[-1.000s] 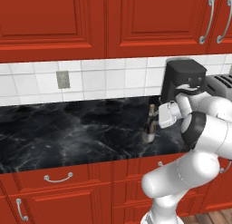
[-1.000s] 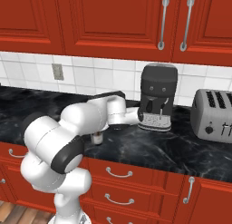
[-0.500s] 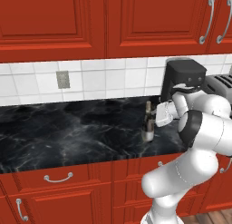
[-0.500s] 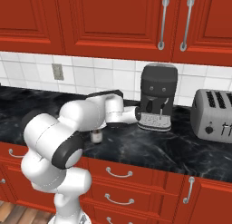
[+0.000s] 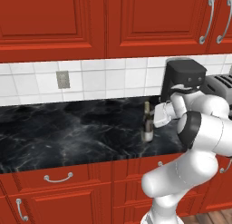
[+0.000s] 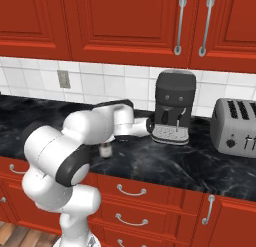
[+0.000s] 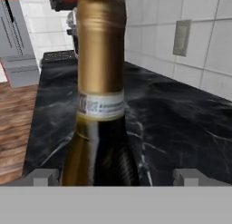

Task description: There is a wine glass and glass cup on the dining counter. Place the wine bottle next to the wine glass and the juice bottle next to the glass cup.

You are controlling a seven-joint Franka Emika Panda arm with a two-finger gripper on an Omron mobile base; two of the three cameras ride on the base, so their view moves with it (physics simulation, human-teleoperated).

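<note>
The wine bottle (image 5: 147, 124), dark with a gold-foiled neck and a pale label band, stands upright on a black marble kitchen counter (image 5: 68, 132) over red drawers. My gripper (image 5: 153, 118) reaches it from the right at neck height and is open. In the hand view the wine bottle (image 7: 99, 82) rises very close between the two fingertips (image 7: 43, 176), and the gripper (image 7: 117, 177) has a gap on both sides of the glass. From the right base view my arm hides all but the wine bottle's base (image 6: 105, 150). The wine glass, glass cup, juice bottle and dining counter are out of view.
A black coffee machine (image 6: 172, 106) stands on the counter just right of the bottle, with a silver toaster (image 6: 235, 126) further right. Tiled wall with an outlet (image 5: 62, 79) runs behind, red cabinets hang above. Bare marble stretches to the left.
My hand has slid left toward the wine bottle, bringing the open fingers up around its neck. The bottle has swung from a rightward lean to upright.
</note>
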